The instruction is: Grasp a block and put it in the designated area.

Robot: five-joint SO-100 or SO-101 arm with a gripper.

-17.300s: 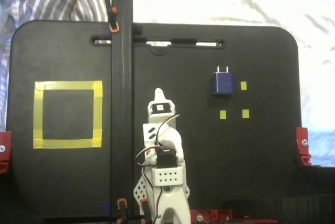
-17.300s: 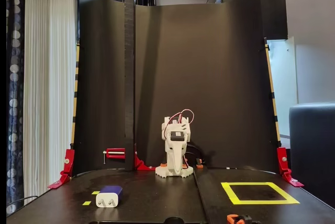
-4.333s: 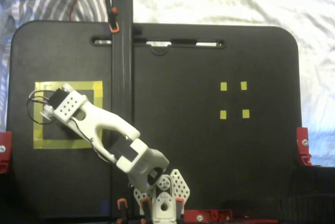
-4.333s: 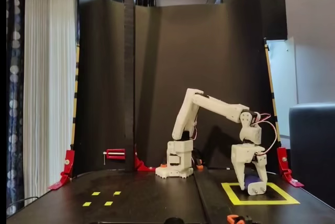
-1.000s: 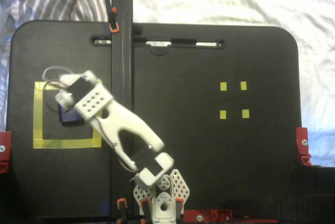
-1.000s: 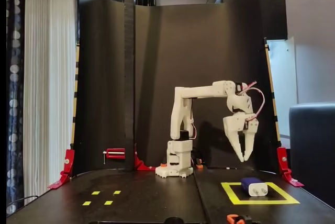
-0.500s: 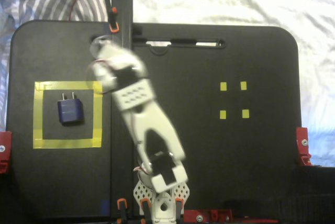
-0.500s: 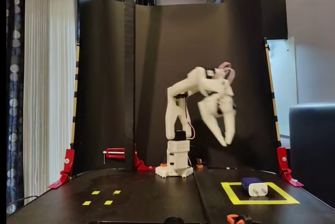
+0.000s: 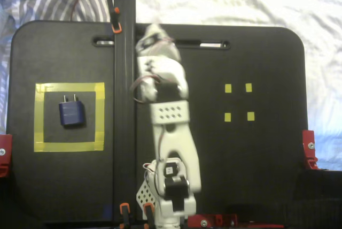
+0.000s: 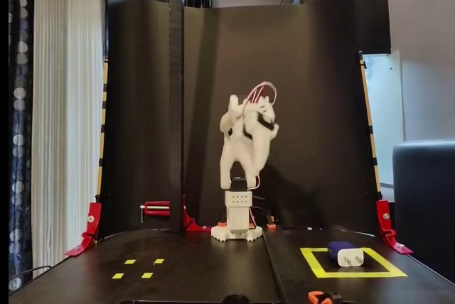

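The navy-blue block (image 9: 71, 113) lies flat inside the designated area (image 9: 38, 116), a square of yellow tape on the left of the black board, with its two prongs pointing to the far edge. The other fixed view shows the block (image 10: 345, 253) resting in the designated area (image 10: 352, 273) at the right front. My white arm is folded up high over the middle of the board and blurred by motion. The gripper (image 9: 153, 31) is far from the block and holds nothing that I can see. In the other fixed view the gripper (image 10: 253, 163) hangs well above the board, its jaws too smeared to read.
A flat black strip lies between the arm and the taped square. Small yellow markers (image 9: 228, 88) sit right of centre. Red clamps (image 9: 308, 149) grip the board's edges. A black backdrop (image 10: 298, 105) curves behind the arm.
The arm has swung away from the taped square towards the board's middle and lifted and folded. The block stays where it was set down inside the square.
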